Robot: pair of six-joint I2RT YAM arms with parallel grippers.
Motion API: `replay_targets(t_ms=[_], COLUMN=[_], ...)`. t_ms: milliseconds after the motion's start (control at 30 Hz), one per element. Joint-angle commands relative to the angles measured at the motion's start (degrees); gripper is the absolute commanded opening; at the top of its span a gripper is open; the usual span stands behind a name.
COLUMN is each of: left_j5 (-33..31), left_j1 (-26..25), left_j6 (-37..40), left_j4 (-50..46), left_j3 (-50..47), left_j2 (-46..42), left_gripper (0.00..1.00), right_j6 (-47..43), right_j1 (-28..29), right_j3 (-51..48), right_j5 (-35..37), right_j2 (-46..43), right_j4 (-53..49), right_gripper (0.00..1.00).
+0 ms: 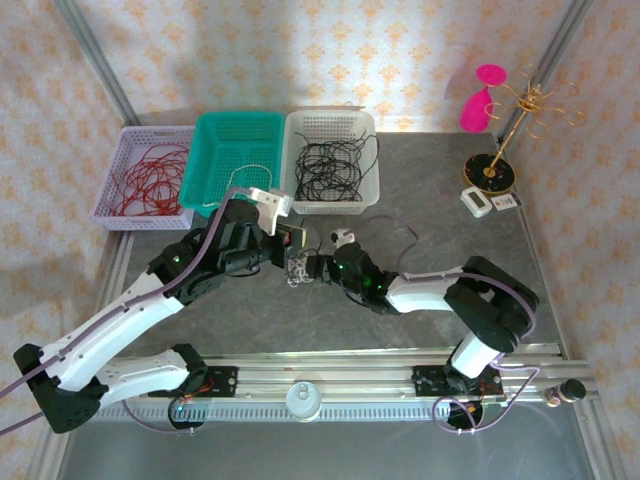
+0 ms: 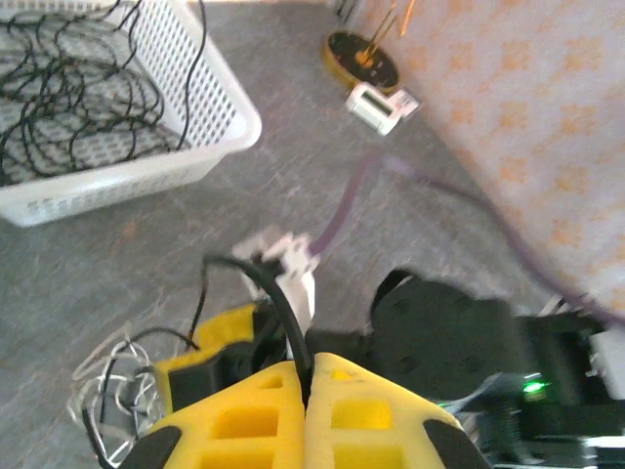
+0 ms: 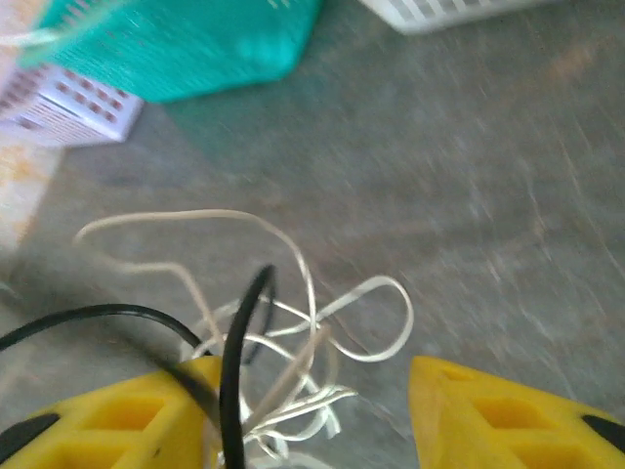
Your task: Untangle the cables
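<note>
Yellow-padded left pincer (image 2: 306,379) is clamped tight on a thin black cord (image 2: 283,311); right pincer (image 3: 312,401) gapes half-open, the wiry white-and-black clump (image 3: 311,337) lying dead ahead between its jaws.

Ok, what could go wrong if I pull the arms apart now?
1. The left gripper is shut on the black cable, which runs into the white loops. Pulling may cinch them tight or drag them along.
2. The right gripper stands open around white and black strands together, so closing could catch both.
</note>
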Motion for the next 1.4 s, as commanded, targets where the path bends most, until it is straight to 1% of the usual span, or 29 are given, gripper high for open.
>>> replay_targets(t_ms=[0,133,233,400,467,533,700,800,867,933,1000,1100,1200,1267,1333,1367], left_j5=[1.1,-1.6,-3.6,-5.3,-5.0,-4.4,-3.1,-1.0,0.9,2.7,4.3,5.6,6.5,6.9,7.5,8.2], left_j1=[-0.1,-0.1,-0.1,-0.1,-0.1,-0.1,0.0,0.0,0.0,0.0,-0.1,-0.1,-0.1,-0.1,-0.2,-0.2], left_j6=[1.3,2.5,3.5,5.3,6.1,6.5,7.6,7.8,8.3,8.8,9.1,9.2,9.4,9.3,9.3,9.2], left_j4=[3.3,2.7,2.5,3.6,3.4,2.8,1.3,1.4,1.2,1.2,1.0,0.9,0.4,0.4,0.8,1.0], left_j3=[3.5,6.6,9.2,11.5,12.0,12.1,10.8,9.7,9.2,8.6,8.2,7.8,7.7,7.6,7.3,7.0], left_j2=[-1.6,-1.1,-1.0,-0.9,-0.5,0.0,1.0,1.2,1.4,1.6,1.7,1.9,1.8,1.3,0.9,0.6], left_gripper=[0.0,0.0,0.0,0.0,0.0,0.0,0.0,0.0,0.0,0.0,0.0,0.0,0.0,0.0,0.0,0.0], right_j6=[4.6,5.6,4.8,3.8,2.0,-0.2,-7.4,-11.5,-13.4,-14.9,-15.4,-15.3,-15.6,-16.2,-16.9,-17.1], right_j1=[0.2,0.2,0.2,0.1,0.1,0.0,-0.6,-1.3,-1.8,-2.3,-3.2,-5.4,-6.3,-6.5,-6.9,-7.1], right_j3=[-3.4,-5.7,-5.9,-7.7,-8.4,-9.0,-9.1,-7.0,-4.7,-1.8,1.7,5.9,9.0,10.7,12.4,13.1], right_j5=[2.3,4.6,5.5,8.2,7.7,7.2,7.0,3.6,0.6,-2.2,-4.2,-9.6,-11.5,-10.5,-9.6,-8.9], right_j2=[1.4,1.1,-0.1,-5.4,-9.9,-16.5,-35.5,-42.8,-44.8,-44.3,-41.9,-37.2,-32.6,-29.5,-26.7,-26.1], right_j4=[3.2,1.9,-0.3,-5.0,-6.9,-9.2,-15.6,-18.4,-18.9,-18.4,-17.4,-14.7,-12.8,-13.1,-14.3,-14.5], right_gripper=[0.52,0.53,0.53,0.57,0.59,0.63,0.75,0.79,0.81,0.82,0.82,0.79,0.75,0.71,0.64,0.58])
